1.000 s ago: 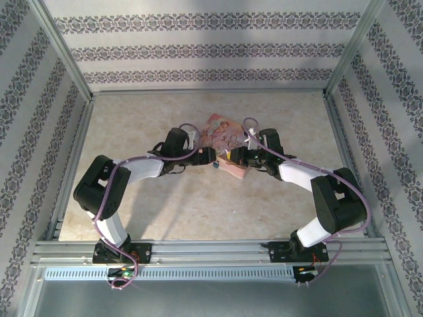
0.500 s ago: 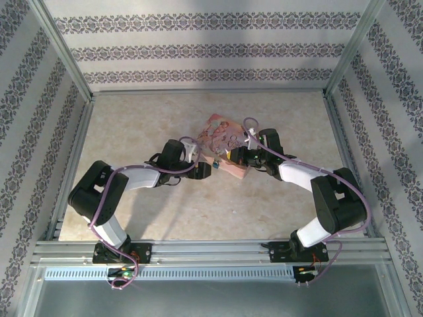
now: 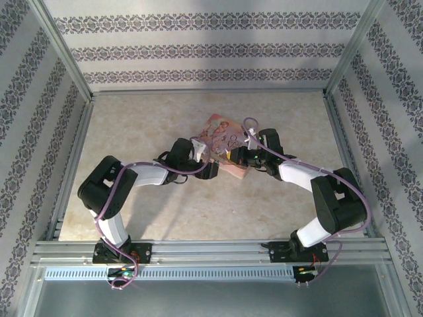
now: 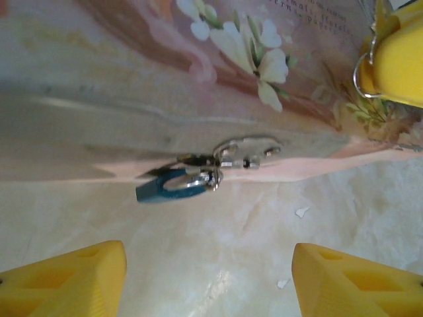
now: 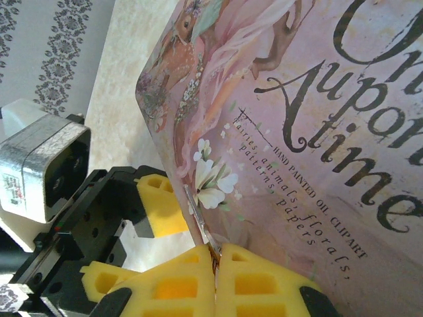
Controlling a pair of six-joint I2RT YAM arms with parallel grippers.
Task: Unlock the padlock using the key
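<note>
The padlock (image 4: 160, 189) has a dark blue body and a silvery shackle hooked into a metal hasp (image 4: 248, 148) on the near side of the pink box (image 4: 119, 72). It hangs against that side. My left gripper (image 4: 208, 256) is open a short way in front of the padlock, with bare table between its yellow fingers. My right gripper (image 5: 217, 254) is shut on the key (image 5: 199, 216), a thin silvery blade resting along the box's edge. In the top view both grippers meet at the box's near edge, left gripper (image 3: 211, 170) and right gripper (image 3: 232, 158).
The pink box (image 3: 221, 137) sits mid-table, slightly right of centre. Metal frame rails (image 3: 211, 249) run along the near edge and both sides. A few small white flecks (image 4: 301, 212) lie on the beige tabletop (image 3: 145, 125).
My left arm has swung nearer and then to the right, bringing its gripper up to the box's near edge by the padlock. The right arm has not moved.
</note>
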